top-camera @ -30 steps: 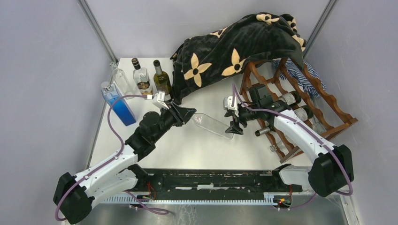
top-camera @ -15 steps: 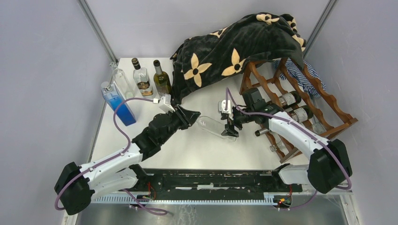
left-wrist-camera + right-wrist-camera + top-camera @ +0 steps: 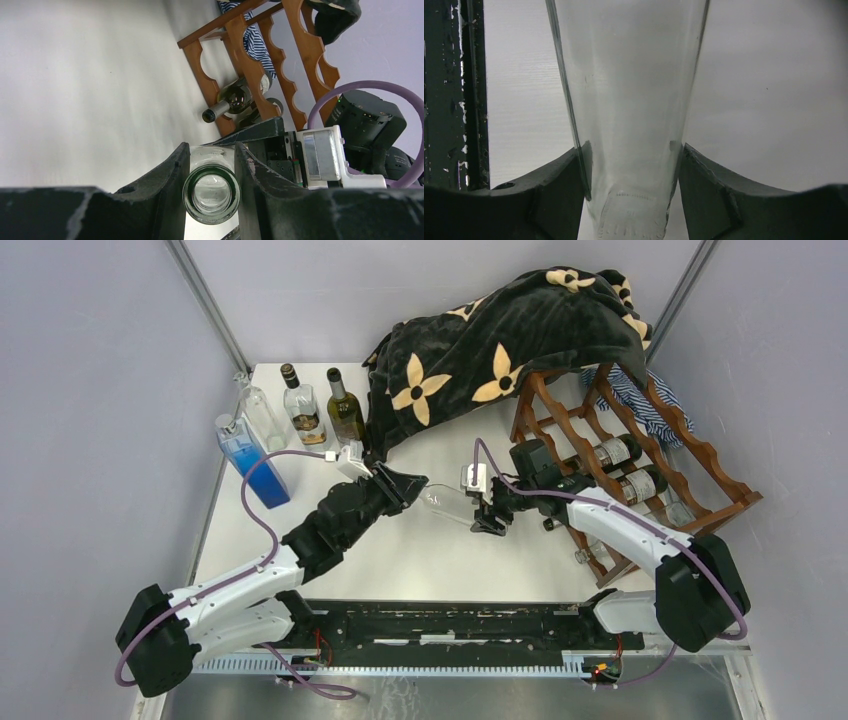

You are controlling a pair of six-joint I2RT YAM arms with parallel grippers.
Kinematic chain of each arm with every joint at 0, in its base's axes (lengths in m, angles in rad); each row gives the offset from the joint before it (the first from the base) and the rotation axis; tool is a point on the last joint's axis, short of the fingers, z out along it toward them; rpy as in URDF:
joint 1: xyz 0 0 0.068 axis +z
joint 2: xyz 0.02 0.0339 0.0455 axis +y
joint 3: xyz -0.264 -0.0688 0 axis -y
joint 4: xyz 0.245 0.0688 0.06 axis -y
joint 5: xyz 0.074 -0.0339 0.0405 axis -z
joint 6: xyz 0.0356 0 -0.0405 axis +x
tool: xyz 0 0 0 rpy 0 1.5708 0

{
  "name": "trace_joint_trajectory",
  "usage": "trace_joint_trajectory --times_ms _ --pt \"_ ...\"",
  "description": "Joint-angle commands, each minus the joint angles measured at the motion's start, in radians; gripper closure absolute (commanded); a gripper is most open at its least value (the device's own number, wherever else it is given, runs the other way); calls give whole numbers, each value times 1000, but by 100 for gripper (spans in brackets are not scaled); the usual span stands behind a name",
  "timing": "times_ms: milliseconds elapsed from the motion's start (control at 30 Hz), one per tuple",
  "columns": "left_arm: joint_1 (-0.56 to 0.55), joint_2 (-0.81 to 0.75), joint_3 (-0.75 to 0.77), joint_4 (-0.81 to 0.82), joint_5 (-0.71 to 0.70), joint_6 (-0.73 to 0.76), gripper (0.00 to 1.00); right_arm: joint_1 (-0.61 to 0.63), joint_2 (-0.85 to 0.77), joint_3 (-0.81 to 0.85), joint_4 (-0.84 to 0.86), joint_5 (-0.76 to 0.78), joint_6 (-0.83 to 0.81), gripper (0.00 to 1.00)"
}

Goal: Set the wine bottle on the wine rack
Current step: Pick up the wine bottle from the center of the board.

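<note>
The left arm stretches diagonally to centre, its left tool (image 3: 405, 487) clenched on the neck of the clear glass wine bottle (image 3: 447, 506), tilted neck-up over the white surface (image 3: 440, 560). The right tool (image 3: 488, 512), elbow bent, brackets the body; whether it grips, I cannot tell. Releasing early could drop slick glass short of the reddish-brown scalloped wooden wine rack (image 3: 700, 455).

Clear glossy glass wine bottle (image 3: 447, 504), reddish wooden wine rack (image 3: 690, 455), plush blanket (image 3: 500, 335), matt table (image 3: 420, 555)
</note>
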Motion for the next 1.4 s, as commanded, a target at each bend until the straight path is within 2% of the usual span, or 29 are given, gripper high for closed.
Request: trace_joint_trajectory --times_ms 0,100,167,200,267,333,400,500,633,833,1000,1200,1367 --pt "-6 -32 64 134 -18 -70 98 4 -32 -30 75 29 8 37" --pt "-5 -27 64 134 -7 -62 98 4 -48 -43 80 13 -4 59" --pt "-5 -22 69 124 10 -47 97 5 -57 -39 66 2 -18 79" --pt "-5 -17 76 110 21 -34 88 4 -60 -32 52 -1 -27 88" --pt "-5 -12 103 40 55 7 52 4 -68 -14 12 -7 -63 100" --pt "-5 -11 144 -78 69 58 28 1 -80 5 -29 -11 -90 100" --pt "-5 -15 199 -222 70 128 12 -5 -92 15 -60 -22 -120 100" --pt "-5 -33 268 -443 40 214 1 -16 -116 12 -88 -37 -162 100" --pt "-5 -93 295 -595 30 313 0 -38 -137 -4 -101 -60 -198 100" --pt "-5 -182 311 -681 70 421 0 -46 -155 -15 -132 -45 -286 100" --pt "-5 -167 359 -748 120 501 0 -47 -162 -11 -168 -33 -355 100" --pt "-5 -112 339 -730 228 552 0 -46 -161 -13 -191 -39 -393 100" --pt "-5 -109 244 -626 341 692 0 -46 -163 9 -249 -54 -467 100"
